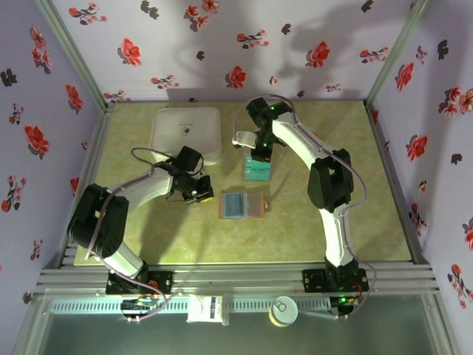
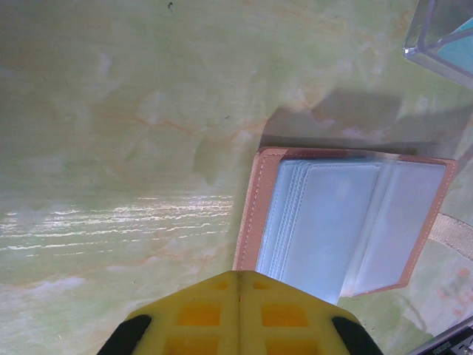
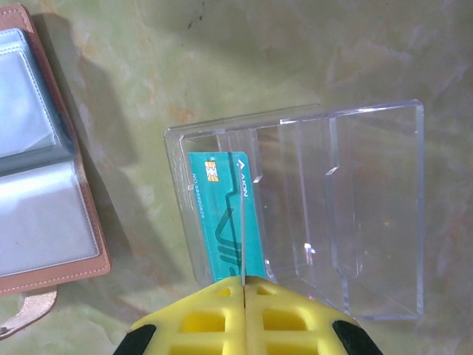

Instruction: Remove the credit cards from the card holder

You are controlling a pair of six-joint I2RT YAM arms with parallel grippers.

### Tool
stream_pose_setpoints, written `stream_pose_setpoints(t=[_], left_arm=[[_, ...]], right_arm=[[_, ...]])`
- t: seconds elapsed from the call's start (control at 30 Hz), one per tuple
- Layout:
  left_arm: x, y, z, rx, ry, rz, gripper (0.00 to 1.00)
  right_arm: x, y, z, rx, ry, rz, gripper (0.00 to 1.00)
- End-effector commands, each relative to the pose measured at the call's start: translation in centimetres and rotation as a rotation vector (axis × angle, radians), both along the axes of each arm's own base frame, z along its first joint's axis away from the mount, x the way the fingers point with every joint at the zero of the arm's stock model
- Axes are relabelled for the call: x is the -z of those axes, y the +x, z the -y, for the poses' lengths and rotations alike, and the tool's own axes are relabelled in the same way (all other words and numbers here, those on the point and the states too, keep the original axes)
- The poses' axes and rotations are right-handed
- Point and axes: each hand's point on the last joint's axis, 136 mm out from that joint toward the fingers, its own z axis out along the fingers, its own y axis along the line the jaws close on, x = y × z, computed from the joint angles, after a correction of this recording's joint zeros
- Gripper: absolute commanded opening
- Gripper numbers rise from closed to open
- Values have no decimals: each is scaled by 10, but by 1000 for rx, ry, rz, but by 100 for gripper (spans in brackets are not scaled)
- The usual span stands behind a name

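Card holder (image 2: 347, 222) open flat, reddish-brown leather, pale-blue pockets; left claw (image 2: 238, 285), right claw (image 3: 243, 285) both pressed together.

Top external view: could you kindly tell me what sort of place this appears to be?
Probably a robot test cell rather than a home: floral-papered walls in a metal frame enclose a green marbled table, with the left arm and right arm bolted at its near edge.

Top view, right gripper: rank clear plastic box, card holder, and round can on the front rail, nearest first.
1. Clear plastic box, at the right gripper tips.
2. Card holder, open, towards the bases, slightly left.
3. Round can, on the front rail by the right arm's base.
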Motion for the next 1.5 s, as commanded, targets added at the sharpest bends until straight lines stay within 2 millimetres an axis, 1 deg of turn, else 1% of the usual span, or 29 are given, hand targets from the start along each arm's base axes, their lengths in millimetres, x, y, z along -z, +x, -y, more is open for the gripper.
stream_pose_setpoints(t=[0.0, 0.2, 0.37, 0.5, 0.57, 0.77, 0.87, 1.1, 1.3, 1.47], left_arm=[[-2, 2, -2, 19, 9, -10, 2], [-1, 1, -5, 19, 16, -15, 2], [2, -2, -9, 16, 22, -26, 2], [2, -3, -10, 11, 22, -27, 2], [2, -4, -10, 10, 22, -29, 2], [-4, -4, -10, 6, 9, -20, 3], [-9, -3, -9, 9, 4, -12, 3], [-14, -2, -5, 2, -18, 2, 4], [-14, -2, -1, 2, -29, 9, 4], [-17, -3, 3, 1, -40, 20, 5]], right_arm=[[4, -6, 1, -35, -3, -62, 0], [15, -8, 0, -39, -13, -116, 0], [22, -8, 0, -39, -22, -123, 3], [24, -6, 6, -26, -45, -122, 12], [21, -6, 7, -22, -44, -117, 15], [7, -6, 9, -2, -27, -89, 16], [-1, -6, 6, 29, 3, -70, 17], [-17, -6, -7, 190, 121, -24, 18], [-27, -25, -22, 310, 244, -4, 17], [-35, -42, -33, 415, 340, -14, 18]])
